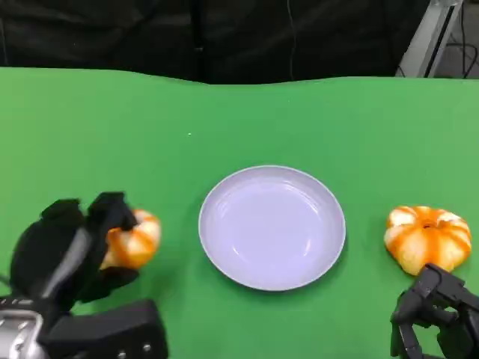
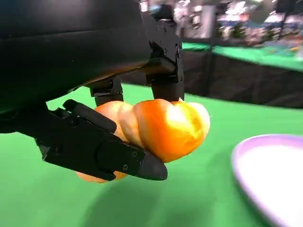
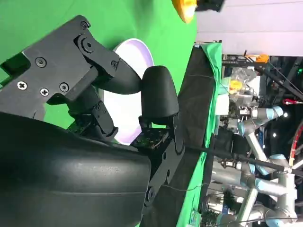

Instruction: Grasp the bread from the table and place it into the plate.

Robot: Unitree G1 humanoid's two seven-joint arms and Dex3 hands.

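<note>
My left hand grips an orange-glazed bread roll left of the plate. In the left wrist view the roll sits between black fingers, with a shadow on the cloth beneath it. The pale lilac plate lies with nothing in it at the table's middle, and its rim shows beside the held roll. A second orange roll lies on the cloth right of the plate. My right hand hangs just in front of that roll, fingers closed, holding nothing.
A green cloth covers the table, whose far edge meets a black backdrop. The right wrist view shows the plate past my fingers, and other robot arms stand beyond the table's edge.
</note>
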